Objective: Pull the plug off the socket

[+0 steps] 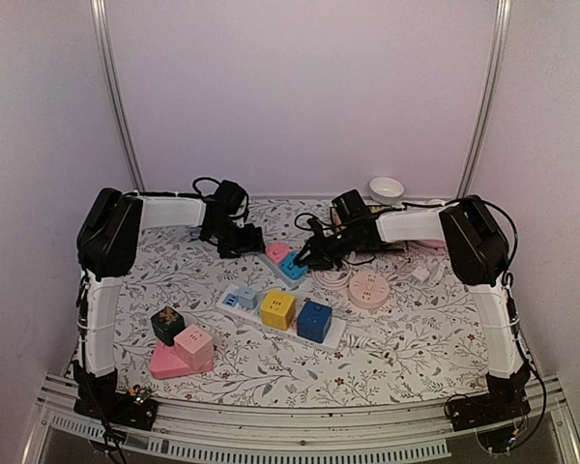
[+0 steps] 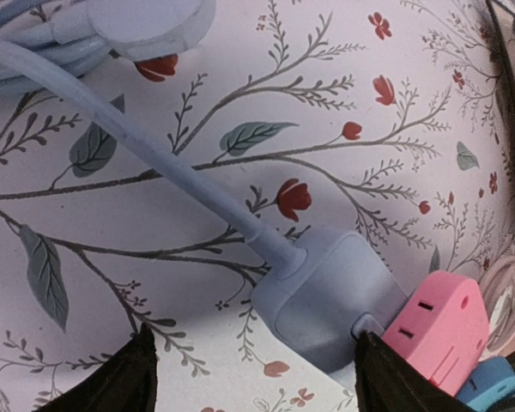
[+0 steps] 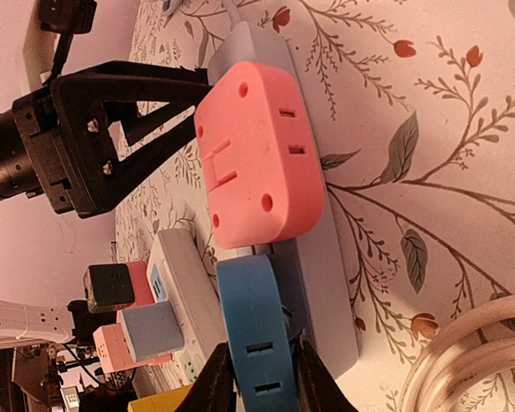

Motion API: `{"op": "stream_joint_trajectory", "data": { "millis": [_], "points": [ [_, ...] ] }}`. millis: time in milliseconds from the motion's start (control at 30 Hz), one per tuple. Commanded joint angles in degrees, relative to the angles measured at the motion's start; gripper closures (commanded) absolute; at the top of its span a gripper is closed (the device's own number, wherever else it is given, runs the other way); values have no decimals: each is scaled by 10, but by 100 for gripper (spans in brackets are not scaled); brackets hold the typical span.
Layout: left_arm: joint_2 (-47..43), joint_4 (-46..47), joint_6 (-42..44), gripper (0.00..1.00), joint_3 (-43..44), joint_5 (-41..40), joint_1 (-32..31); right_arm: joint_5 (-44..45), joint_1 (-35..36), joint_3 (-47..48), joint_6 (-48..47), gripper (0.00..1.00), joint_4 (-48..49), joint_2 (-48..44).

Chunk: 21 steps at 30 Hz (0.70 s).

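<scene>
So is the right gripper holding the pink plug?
No, in the right wrist view the right gripper closes on the blue plug, while the pink plug sits beside it on the strip, outside that grip.

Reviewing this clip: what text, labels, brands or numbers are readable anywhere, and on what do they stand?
Readable text: none in any view.
Too small to read: a faint mark on top of the black cube.
Only slots, no lettering visible: the pink plug, the blue plug and the grey power strip.
</scene>
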Motion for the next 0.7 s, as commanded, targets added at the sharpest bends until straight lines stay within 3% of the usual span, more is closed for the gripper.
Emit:
{"op": "stream_joint_trajectory", "data": {
  "millis": [0,167,667],
  "points": [
    [2,-5,12,20,-19,22,-8,-53,14,-15,37,79,60,6],
    [-17,-4,10,20,-27,19,-3,-58,14,-29,61,92,77,5],
    [-80,40,-10,18,-52,68,4,-40,14,-59,61,96,73,-12]
  ]
}}
